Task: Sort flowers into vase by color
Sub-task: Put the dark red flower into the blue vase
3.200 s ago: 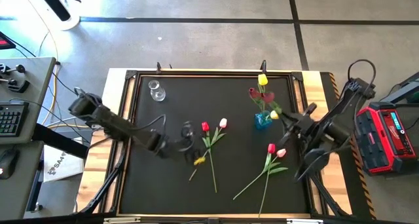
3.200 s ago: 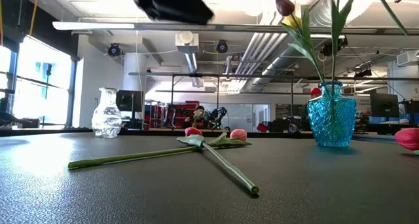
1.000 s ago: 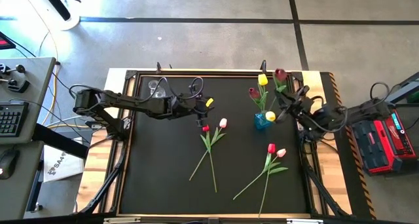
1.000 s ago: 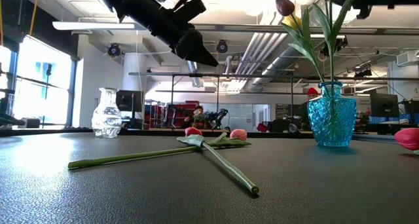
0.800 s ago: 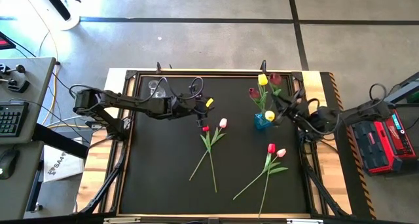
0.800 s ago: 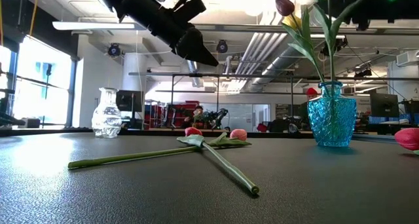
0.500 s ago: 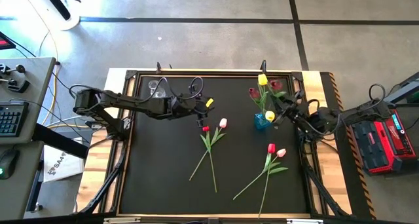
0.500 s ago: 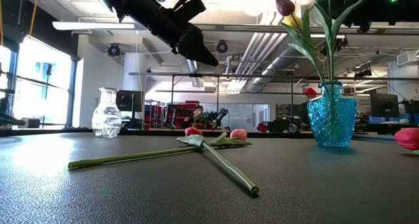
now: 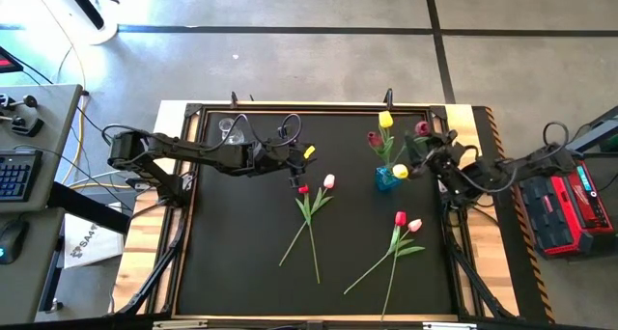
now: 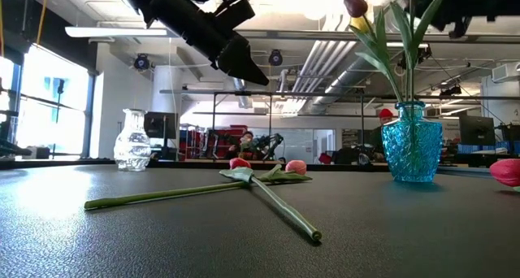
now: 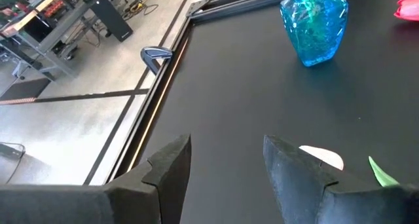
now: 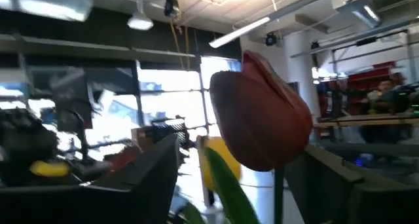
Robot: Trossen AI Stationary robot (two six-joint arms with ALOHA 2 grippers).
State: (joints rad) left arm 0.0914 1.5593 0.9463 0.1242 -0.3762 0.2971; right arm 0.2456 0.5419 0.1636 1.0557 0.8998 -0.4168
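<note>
Tulips with thin green stems: four stand in the blue vase (image 9: pixel 387 177), four lie near it. Right gripper (image 9: pixel 432 152) open beside it; left gripper (image 9: pixel 294 163) open, well apart.

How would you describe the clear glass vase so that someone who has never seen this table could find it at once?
Start at the black mat and go to its far left corner. The clear glass vase stands there alone, empty. The blue vase on the right side is coloured and holds flowers; this one is colourless.
</note>
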